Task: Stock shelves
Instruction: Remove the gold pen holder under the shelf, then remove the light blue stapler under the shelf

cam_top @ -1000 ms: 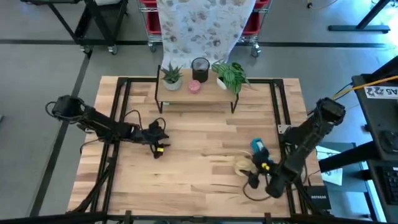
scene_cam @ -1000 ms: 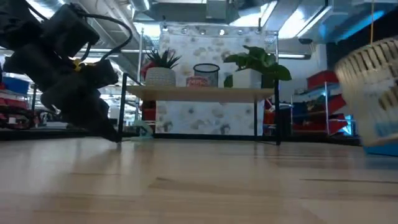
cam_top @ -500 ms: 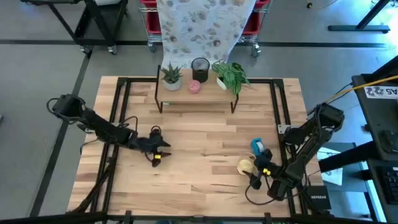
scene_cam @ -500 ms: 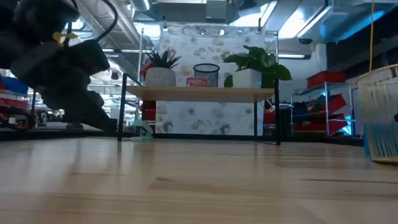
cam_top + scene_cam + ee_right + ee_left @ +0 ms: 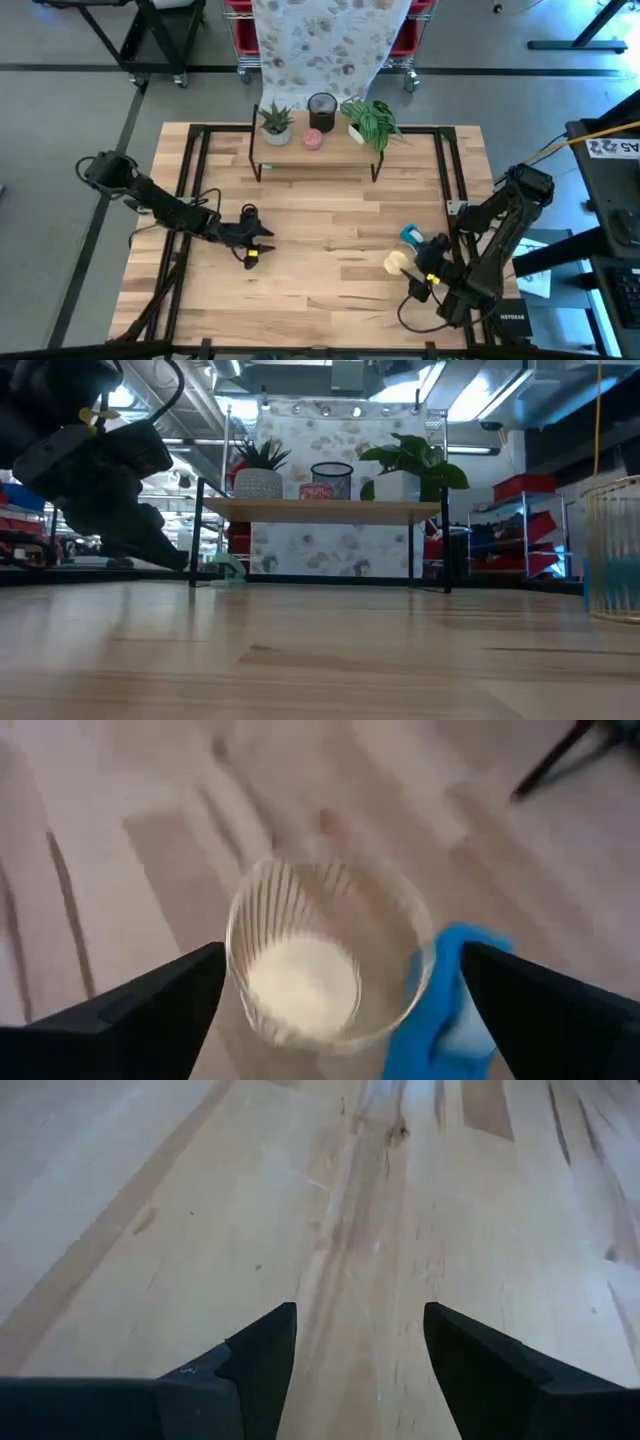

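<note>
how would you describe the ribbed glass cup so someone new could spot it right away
Start at the big wooden table and go to its near right part, away from the shelves at the far edge. The ribbed glass cup stands upright there, just in front of the open right gripper. It is clear and fluted with a pale bottom, unlike the solid blue object touching its side.

You can read little here. In the high view, a white tag (image 5: pixel 612 147) beside the right edge of the counter (image 5: pixel 320 260) shows "A5" printed upside down. A dark box (image 5: pixel 511 318) by the counter's near right corner carries pale lettering, too small to make out. Nothing on the shelves (image 5: pixel 316 148) shows legible print.
</note>
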You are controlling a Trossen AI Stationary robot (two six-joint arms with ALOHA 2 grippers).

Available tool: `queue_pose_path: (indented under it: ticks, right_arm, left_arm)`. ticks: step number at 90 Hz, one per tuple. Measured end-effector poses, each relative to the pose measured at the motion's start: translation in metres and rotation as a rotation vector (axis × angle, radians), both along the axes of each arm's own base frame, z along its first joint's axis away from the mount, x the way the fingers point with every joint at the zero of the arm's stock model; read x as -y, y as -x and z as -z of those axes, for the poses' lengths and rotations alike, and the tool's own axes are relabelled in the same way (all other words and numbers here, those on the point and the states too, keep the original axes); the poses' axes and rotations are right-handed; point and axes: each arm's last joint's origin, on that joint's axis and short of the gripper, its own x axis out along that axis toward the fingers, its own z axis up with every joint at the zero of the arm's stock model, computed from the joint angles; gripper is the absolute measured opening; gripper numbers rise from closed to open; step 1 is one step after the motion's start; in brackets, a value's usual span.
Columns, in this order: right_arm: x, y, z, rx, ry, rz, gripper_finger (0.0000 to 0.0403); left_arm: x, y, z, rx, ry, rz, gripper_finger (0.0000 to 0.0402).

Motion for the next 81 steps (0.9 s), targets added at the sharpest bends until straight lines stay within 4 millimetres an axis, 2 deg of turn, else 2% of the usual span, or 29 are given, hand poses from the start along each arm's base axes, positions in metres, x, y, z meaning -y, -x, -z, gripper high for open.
queue_pose_path:
  ticks: [16,27,35,48,61,69,81]
  right_arm:
    - [0.000,-0.020,-0.034,0.157,0.094,-0.021,0.0388]
    - [0.001,-0.043,-0.040,0.241,0.139,-0.039,0.0388]
    - [0.002,-0.064,-0.039,0.283,0.158,-0.060,0.0388]
    - [0.000,-0.110,-0.035,0.305,0.189,-0.161,0.0388]
    - [-0.001,-0.161,-0.028,0.345,0.222,-0.318,0.0388]
    - [0.003,-0.191,-0.014,0.390,0.227,-0.386,0.0388]
    - [0.022,-0.235,0.018,0.506,0.209,-0.357,0.0388]
  left_arm:
    - [0.001,0.000,0.000,-0.005,0.040,0.011,0.0204]
    - [0.003,0.002,-0.004,-0.029,0.051,0.036,0.0203]
    - [0.008,0.000,-0.018,-0.108,0.007,0.043,0.0196]
    - [0.013,-0.001,-0.055,-0.292,-0.162,-0.020,0.0177]
    - [0.013,0.005,-0.089,-0.397,-0.296,-0.163,0.0161]
    - [0.008,0.014,-0.091,-0.444,-0.317,-0.271,0.0155]
    - [-0.004,0.034,-0.074,-0.559,-0.315,-0.438,0.0152]
